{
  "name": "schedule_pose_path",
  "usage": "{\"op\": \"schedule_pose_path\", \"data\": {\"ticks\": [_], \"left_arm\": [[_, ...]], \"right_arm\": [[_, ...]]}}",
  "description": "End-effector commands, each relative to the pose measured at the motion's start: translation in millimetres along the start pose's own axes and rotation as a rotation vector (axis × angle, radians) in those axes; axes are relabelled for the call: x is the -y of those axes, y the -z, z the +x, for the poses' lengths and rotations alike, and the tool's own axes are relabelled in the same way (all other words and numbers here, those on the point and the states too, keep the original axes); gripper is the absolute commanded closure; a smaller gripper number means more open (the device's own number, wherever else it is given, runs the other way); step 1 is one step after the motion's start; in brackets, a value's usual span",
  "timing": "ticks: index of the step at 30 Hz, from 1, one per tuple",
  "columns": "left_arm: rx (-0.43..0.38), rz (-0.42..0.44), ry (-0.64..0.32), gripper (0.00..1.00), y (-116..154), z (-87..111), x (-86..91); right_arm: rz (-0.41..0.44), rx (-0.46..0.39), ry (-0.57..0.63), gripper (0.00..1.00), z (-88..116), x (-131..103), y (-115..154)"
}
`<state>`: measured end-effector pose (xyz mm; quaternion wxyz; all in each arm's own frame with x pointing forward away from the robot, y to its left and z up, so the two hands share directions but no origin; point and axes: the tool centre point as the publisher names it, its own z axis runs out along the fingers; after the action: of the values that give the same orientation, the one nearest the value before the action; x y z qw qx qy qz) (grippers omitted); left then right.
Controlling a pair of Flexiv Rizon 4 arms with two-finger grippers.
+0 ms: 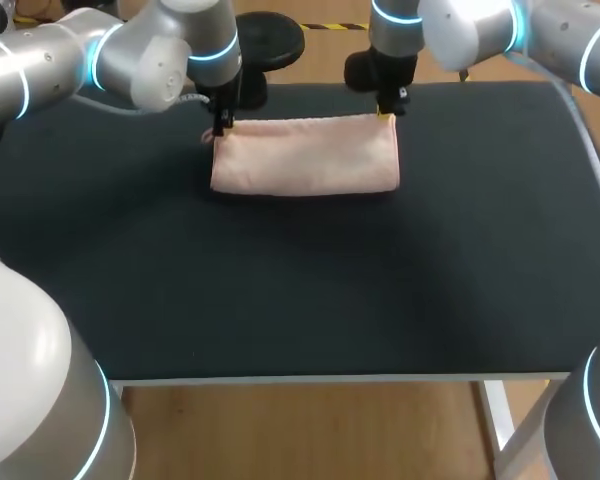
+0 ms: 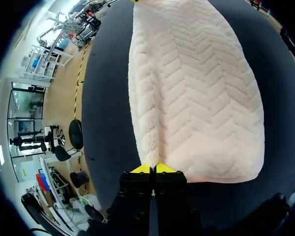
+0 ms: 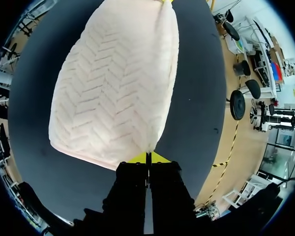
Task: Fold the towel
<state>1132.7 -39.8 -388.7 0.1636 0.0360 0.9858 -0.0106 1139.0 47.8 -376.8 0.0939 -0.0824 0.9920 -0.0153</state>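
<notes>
Head: pink towel lies folded into a flat strip, far-centre on the black table. Left gripper is at its far-left corner, right gripper at its far-right corner.
Left wrist: yellow tips pinched together, clamping the towel's corner; the cloth stretches out ahead.
Right wrist: same, tips clenched on the opposite corner.

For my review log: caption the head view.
The left gripper and right gripper pinch far corners of the pink towel on the black table.
</notes>
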Motion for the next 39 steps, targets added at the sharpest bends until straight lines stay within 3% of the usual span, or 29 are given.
{"op": "schedule_pose_path", "data": {"ticks": [1,3,4,5,6,17,25,30,35,39], "left_arm": [[-0.008,-0.003,0.001,1.0,-3,-2.5,0.9],[-0.008,-0.003,-0.003,0.96,-4,-3.2,1.7],[-0.008,-0.004,-0.004,0.67,-4,-3.5,2.0],[-0.022,-0.009,0.0,0.19,-4,-4.2,2.3],[-0.019,-0.008,0.001,0.0,-4,-4.3,2.3],[0.008,0.044,0.037,0.0,9,-3.7,-2.3],[0.049,0.123,0.05,0.0,36,-4.8,-8.9],[0.059,0.231,0.077,0.0,59,-4.1,-17.0],[0.009,0.374,0.129,0.0,76,-2.1,-26.7],[-0.003,0.523,0.142,0.0,90,0.3,-32.1]], "right_arm": [[0.005,-0.016,0.009,1.0,-6,-2,-10],[-0.005,-0.02,0.014,1.0,-6,-2,-10],[-0.012,-0.024,0.013,1.0,-6,-2,-10],[-0.015,-0.026,0.012,0.72,-6,-2,-10],[-0.016,-0.027,0.012,0.0,-6,-2,-10],[-0.028,0.004,-0.015,0.0,-9,2,4],[-0.09,0.05,-0.065,0.0,-11,5,37],[-0.12,0.074,-0.101,0.0,-6,8,54],[-0.135,0.082,-0.122,0.0,1,11,61],[-0.142,0.078,-0.142,0.0,7,12,60]]}}
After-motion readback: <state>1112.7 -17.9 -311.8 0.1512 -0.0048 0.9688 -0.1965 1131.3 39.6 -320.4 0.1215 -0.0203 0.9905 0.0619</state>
